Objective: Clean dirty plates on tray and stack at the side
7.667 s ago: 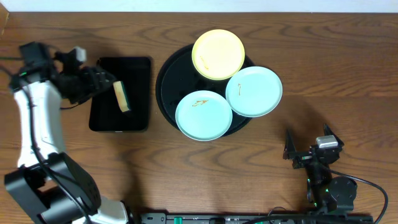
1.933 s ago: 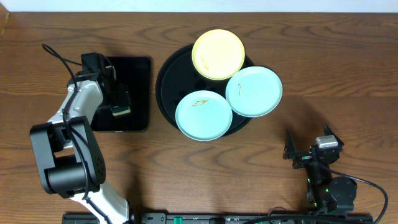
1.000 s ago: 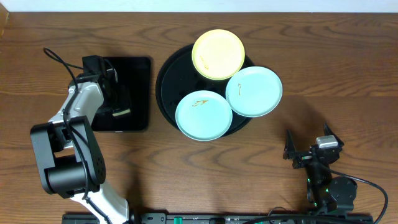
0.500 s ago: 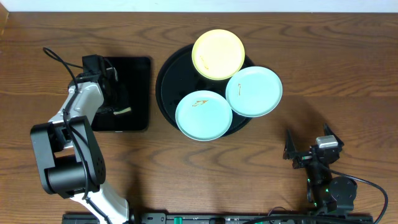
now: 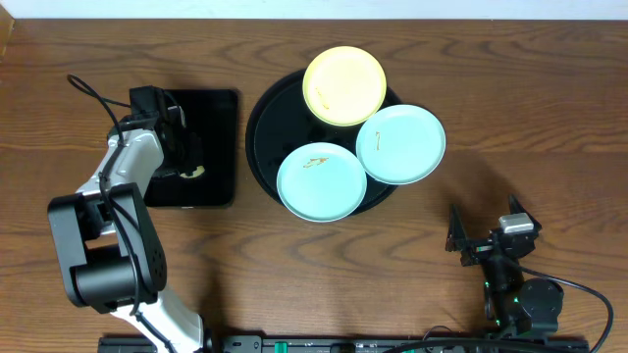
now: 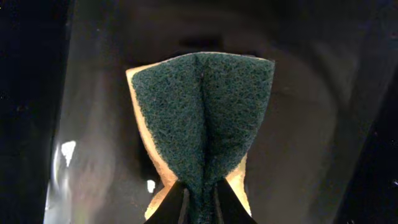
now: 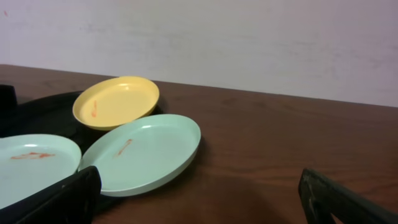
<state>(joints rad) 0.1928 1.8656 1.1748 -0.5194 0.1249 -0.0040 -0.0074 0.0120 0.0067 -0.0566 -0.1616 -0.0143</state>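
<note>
So far nothing on the task is finished: the three plates, the yellow plate [image 5: 343, 85] at the top, one blue-green plate [image 5: 400, 144] to the right and the other blue-green plate [image 5: 322, 181] at the lower left, all lie on the round black tray [image 5: 267, 118] in the upper middle of the overhead frame. Each shows an orange-brown smear, and none is stacked at the side. At the left of that frame, the left fingers [image 6: 200, 196] are closed tight on a sponge [image 6: 202, 112] over the rectangular tray [image 5: 218, 113], pinching it so the green scouring face creases down the middle. The right fingers [image 7: 199, 186] sit spread wide and empty over the bench [image 5: 549, 78] at the lower right, well apart from the plates. What is left, I judge, is all the wiping and the stacking.
</note>
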